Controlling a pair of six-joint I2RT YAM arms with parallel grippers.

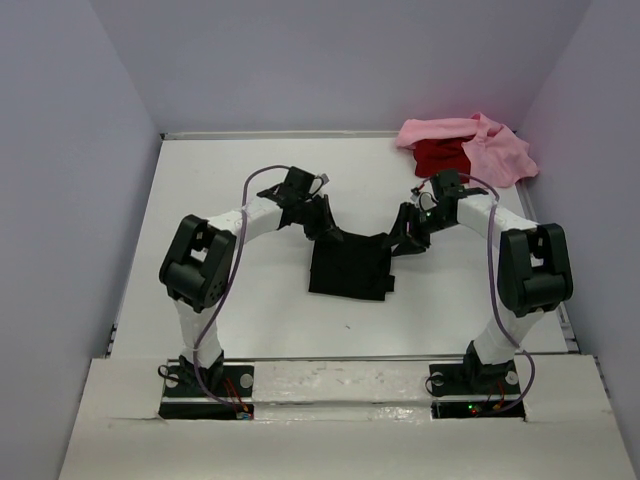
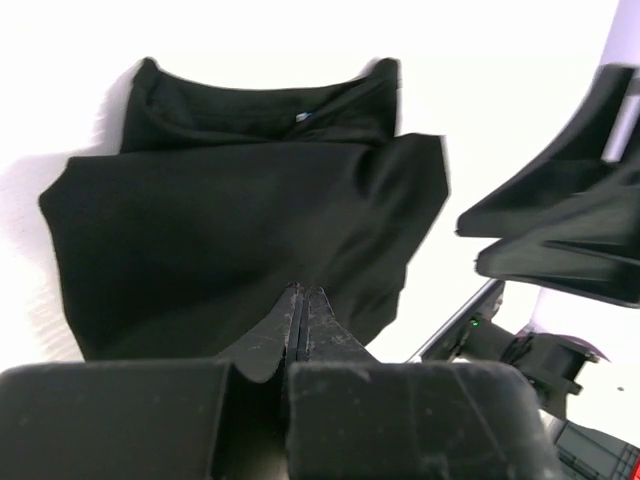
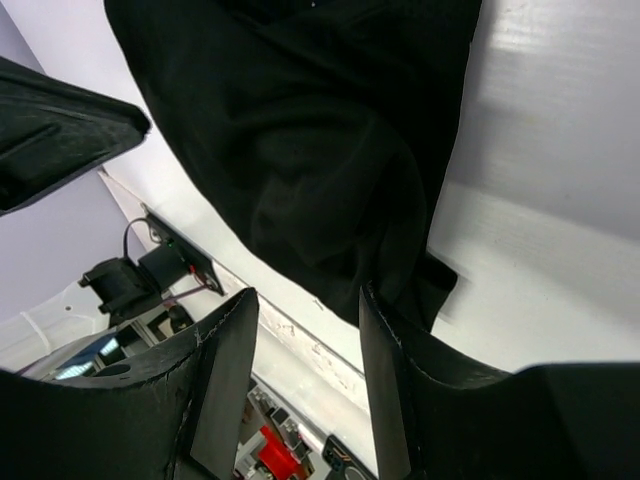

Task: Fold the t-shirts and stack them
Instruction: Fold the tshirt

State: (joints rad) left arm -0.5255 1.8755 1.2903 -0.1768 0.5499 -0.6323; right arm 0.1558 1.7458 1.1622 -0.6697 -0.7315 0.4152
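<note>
The black t-shirt (image 1: pixel 348 268) lies folded into a rough rectangle mid-table. In the left wrist view it (image 2: pixel 240 210) shows its collar and small light neck label (image 2: pixel 302 118) at the far side. My left gripper (image 1: pixel 326 229) is at the shirt's far left corner. Its jaws (image 2: pixel 303 293) are pressed together over the shirt's far edge, and no cloth shows between them. My right gripper (image 1: pixel 401 241) is at the far right corner, and it is open (image 3: pixel 305 300) and empty above the shirt's edge (image 3: pixel 300 130). The pink t-shirt (image 1: pixel 495 148) and the red t-shirt (image 1: pixel 438 155) lie bunched at the back right.
The white table (image 1: pixel 230 200) is walled by pale panels at left, back and right. The pink and red heap sits just behind my right arm. The arm bases and their cables stand along the near edge (image 1: pixel 340 375).
</note>
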